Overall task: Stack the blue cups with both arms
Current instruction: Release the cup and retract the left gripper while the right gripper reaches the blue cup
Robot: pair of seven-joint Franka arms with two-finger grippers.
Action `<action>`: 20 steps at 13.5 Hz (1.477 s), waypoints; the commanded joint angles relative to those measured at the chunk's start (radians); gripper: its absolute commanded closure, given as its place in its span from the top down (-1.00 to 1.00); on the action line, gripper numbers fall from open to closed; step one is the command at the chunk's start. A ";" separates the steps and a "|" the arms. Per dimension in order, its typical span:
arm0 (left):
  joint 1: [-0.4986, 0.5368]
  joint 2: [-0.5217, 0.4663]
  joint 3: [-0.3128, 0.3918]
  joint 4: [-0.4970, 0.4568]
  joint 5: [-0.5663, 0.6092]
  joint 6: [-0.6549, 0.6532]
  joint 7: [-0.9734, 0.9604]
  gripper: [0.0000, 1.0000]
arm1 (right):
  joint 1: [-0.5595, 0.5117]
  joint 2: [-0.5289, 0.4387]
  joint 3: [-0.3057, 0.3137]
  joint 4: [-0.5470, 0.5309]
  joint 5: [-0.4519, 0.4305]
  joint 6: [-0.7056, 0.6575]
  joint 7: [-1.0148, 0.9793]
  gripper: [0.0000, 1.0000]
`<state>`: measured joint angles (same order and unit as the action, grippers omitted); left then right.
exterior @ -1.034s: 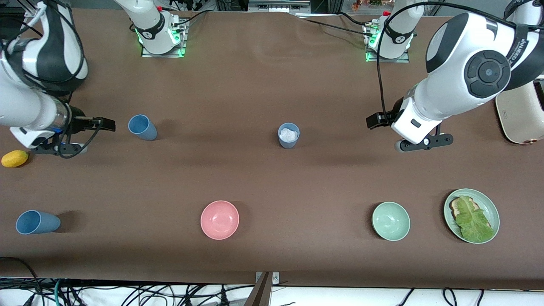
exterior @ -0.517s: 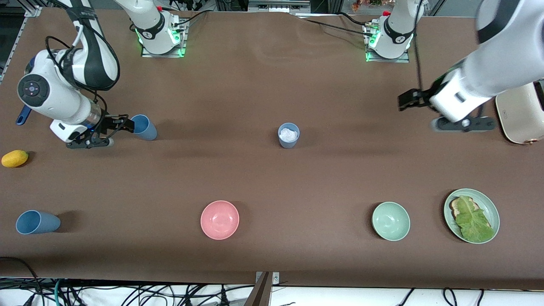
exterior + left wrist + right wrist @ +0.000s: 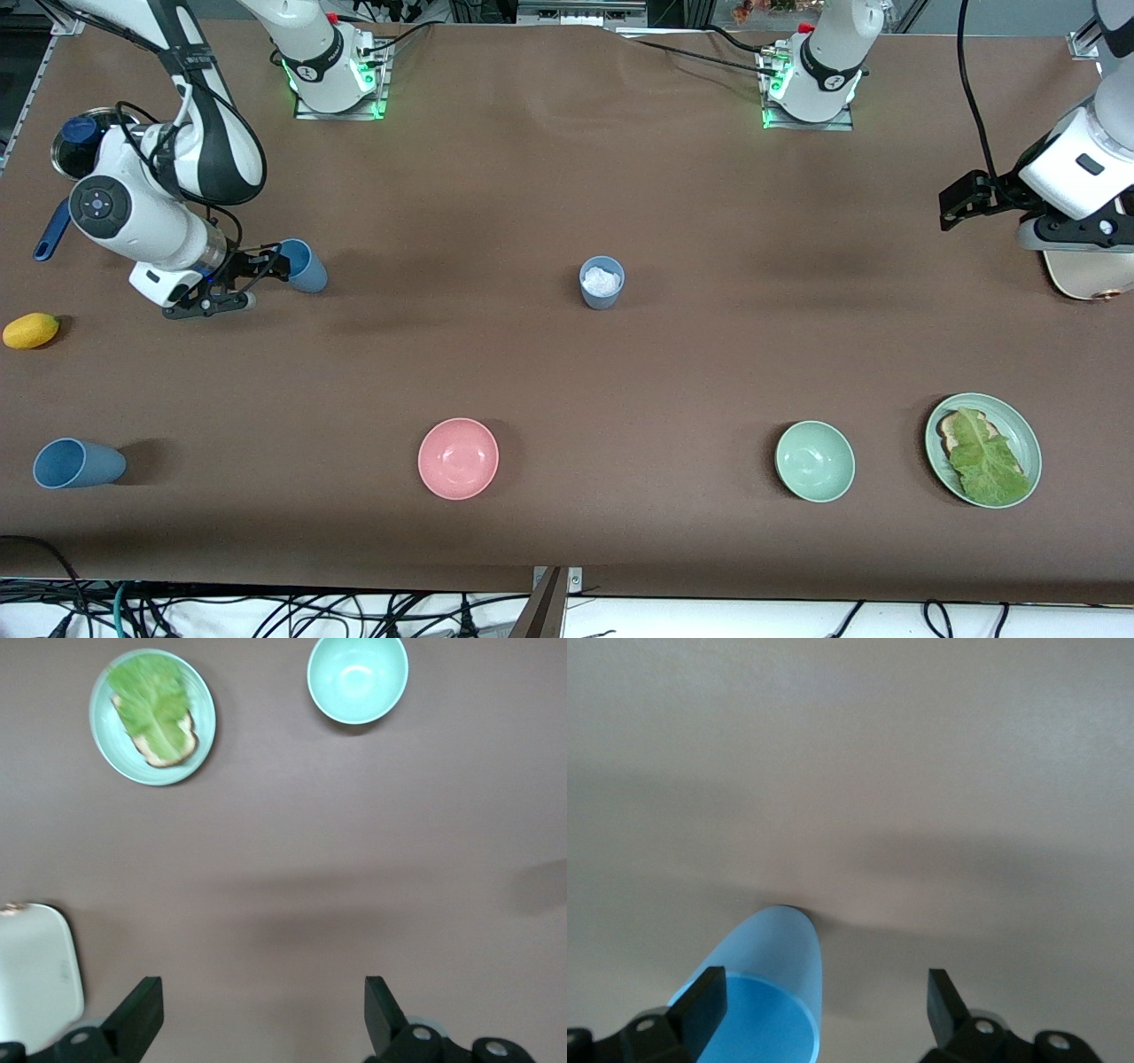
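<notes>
Three blue cups stand on the brown table. One blue cup [image 3: 306, 267] is at the right arm's end, and my right gripper [image 3: 273, 264] is open right at its rim. In the right wrist view this cup [image 3: 764, 988] sits between the open fingers, close to one fingertip [image 3: 702, 1003]. A second blue cup [image 3: 78, 462] is nearer the front camera at the same end. A greyer blue cup [image 3: 602, 282] with something white inside stands mid-table. My left gripper [image 3: 955, 202] is open and empty over bare table by the toaster; it also shows in the left wrist view [image 3: 261, 1014].
A pink bowl [image 3: 458, 458], a green bowl [image 3: 814, 461] and a green plate [image 3: 1021, 434] with lettuce on toast lie along the front. A cream toaster [image 3: 1085, 270] is at the left arm's end. A yellow fruit [image 3: 31, 330] and a blue-handled pot [image 3: 75, 146] are at the right arm's end.
The right gripper has moved across to the blue cup and now brackets its rim. The left arm has swung away from mid-table toward the toaster.
</notes>
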<state>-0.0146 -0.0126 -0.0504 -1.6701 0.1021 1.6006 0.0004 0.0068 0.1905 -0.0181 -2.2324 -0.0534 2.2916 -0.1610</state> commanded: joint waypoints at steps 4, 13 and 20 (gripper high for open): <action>-0.011 -0.012 0.115 -0.017 -0.222 0.009 0.027 1.00 | -0.005 0.004 0.000 -0.023 -0.017 0.011 -0.057 1.00; -0.013 -0.017 0.110 0.006 -0.133 -0.013 0.052 1.00 | -0.008 -0.009 -0.011 0.019 -0.017 -0.069 -0.081 1.00; 0.005 0.003 0.115 0.064 -0.133 -0.093 0.056 1.00 | -0.008 -0.052 -0.011 -0.055 -0.017 -0.057 -0.097 1.00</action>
<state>-0.0128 -0.0188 0.0663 -1.6396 -0.0518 1.5368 0.0315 0.0039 0.1830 -0.0299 -2.2365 -0.0568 2.2179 -0.2420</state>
